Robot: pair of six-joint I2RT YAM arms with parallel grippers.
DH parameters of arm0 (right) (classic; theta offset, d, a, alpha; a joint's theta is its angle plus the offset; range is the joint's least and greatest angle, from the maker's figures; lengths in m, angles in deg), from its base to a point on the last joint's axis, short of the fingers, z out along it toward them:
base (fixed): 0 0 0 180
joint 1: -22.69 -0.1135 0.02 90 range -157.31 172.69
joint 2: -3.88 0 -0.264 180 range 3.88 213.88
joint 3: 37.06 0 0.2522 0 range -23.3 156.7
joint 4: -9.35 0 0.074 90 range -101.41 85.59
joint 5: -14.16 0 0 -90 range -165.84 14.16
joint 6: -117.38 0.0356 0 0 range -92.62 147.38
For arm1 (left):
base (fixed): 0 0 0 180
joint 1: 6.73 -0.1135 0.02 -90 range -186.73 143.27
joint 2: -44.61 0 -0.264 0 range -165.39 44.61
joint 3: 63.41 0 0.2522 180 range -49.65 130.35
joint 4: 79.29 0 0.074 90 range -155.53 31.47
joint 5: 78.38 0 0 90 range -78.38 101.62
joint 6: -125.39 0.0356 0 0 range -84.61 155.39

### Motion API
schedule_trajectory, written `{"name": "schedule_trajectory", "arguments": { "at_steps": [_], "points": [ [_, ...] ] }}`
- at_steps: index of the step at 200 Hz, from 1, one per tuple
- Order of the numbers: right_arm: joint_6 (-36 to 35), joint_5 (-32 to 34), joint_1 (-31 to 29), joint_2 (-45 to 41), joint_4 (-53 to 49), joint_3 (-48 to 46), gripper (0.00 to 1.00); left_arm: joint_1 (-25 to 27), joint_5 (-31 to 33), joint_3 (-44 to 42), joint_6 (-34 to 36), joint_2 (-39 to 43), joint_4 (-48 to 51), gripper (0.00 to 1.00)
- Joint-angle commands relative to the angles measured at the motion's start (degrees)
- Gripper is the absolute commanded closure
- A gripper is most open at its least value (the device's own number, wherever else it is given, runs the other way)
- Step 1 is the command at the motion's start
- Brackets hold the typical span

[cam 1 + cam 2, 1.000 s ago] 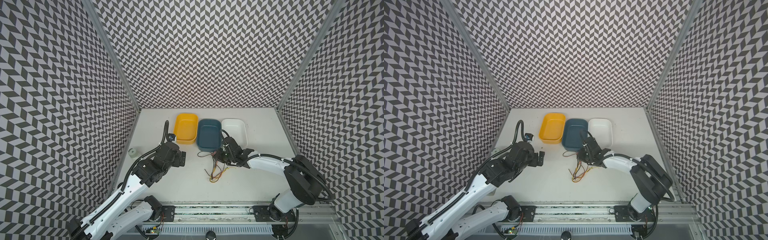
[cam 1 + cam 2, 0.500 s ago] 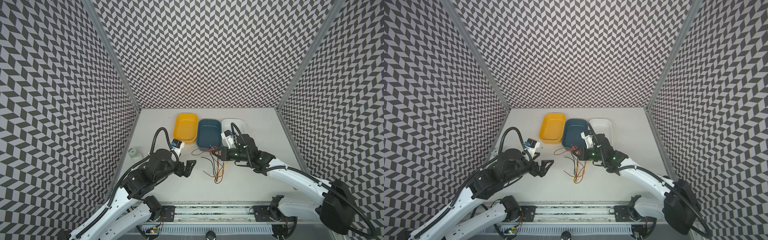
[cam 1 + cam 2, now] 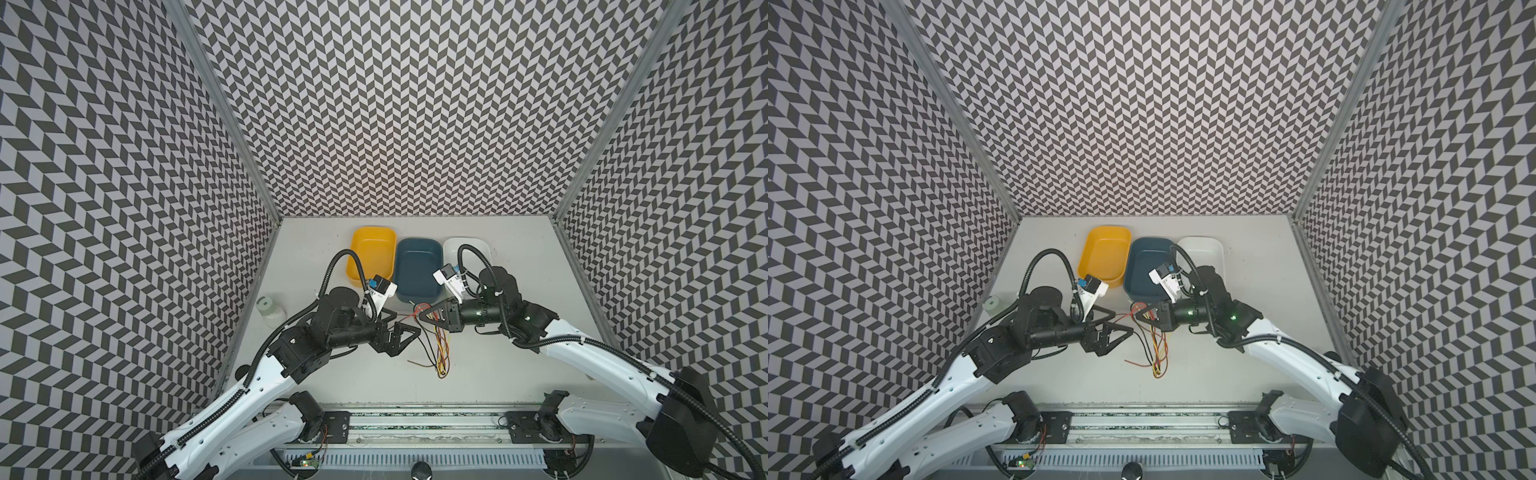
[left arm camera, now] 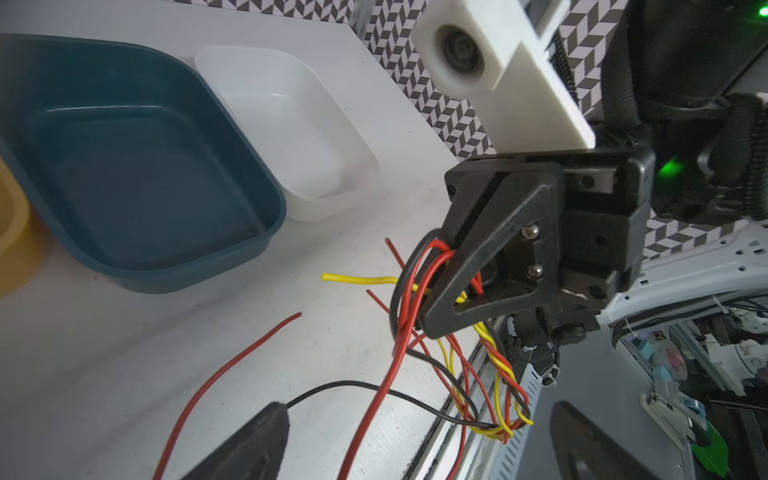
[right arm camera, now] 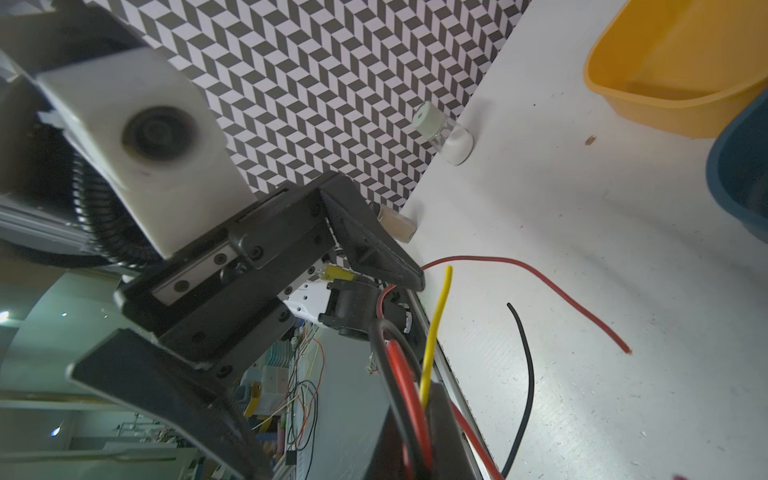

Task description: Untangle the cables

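The cables (image 3: 439, 351) (image 3: 1157, 355) are a tangle of red, yellow, black and orange wires. My right gripper (image 3: 429, 319) (image 3: 1149, 318) is shut on their upper loops, and they hang from it down to the table. The left wrist view shows that grip (image 4: 449, 266) on the cables (image 4: 409, 291). Red, black and yellow strands (image 5: 409, 386) leave my right gripper (image 5: 415, 419) in its own wrist view. My left gripper (image 3: 408, 338) (image 3: 1121, 337) (image 4: 415, 449) stands open just left of the bundle. A red and a black strand run between its fingers (image 4: 257, 440).
Behind the grippers stand three trays in a row: yellow (image 3: 360, 241), dark blue (image 3: 417, 245) and white (image 3: 486, 246). A small capped bottle (image 3: 268, 309) (image 5: 446, 133) stands by the left wall. The front rail (image 3: 415, 428) runs along the table's near edge.
My right gripper has lifted the bundle off the table and moved slightly in toward the middle. My left gripper has swung right and forward, up to the hanging strands.
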Motion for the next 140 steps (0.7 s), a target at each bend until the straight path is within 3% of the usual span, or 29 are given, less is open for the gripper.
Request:
{"name": "schedule_trajectory", "arguments": {
  "at_steps": [1,37,87,140],
  "points": [
    [-2.44,-6.2,0.09,-1.13,3.23,1.57,1.0,0.69,-5.46,1.02,2.03,0.21,-2.52,0.0],
    [-4.1,-9.92,0.09,-0.35,3.26,1.51,1.0,0.78,-3.01,1.58,5.3,-0.13,-0.61,0.02],
    [-5.06,-14.47,-0.08,-0.65,4.9,0.98,1.0,0.52,1.74,-0.47,6.47,0.54,-1.5,0.3],
    [-5.92,-18.01,-0.99,0.35,5.51,1.11,1.0,0.44,-1.38,-0.49,4.66,-1.05,-4.21,0.35]
  ]
}}
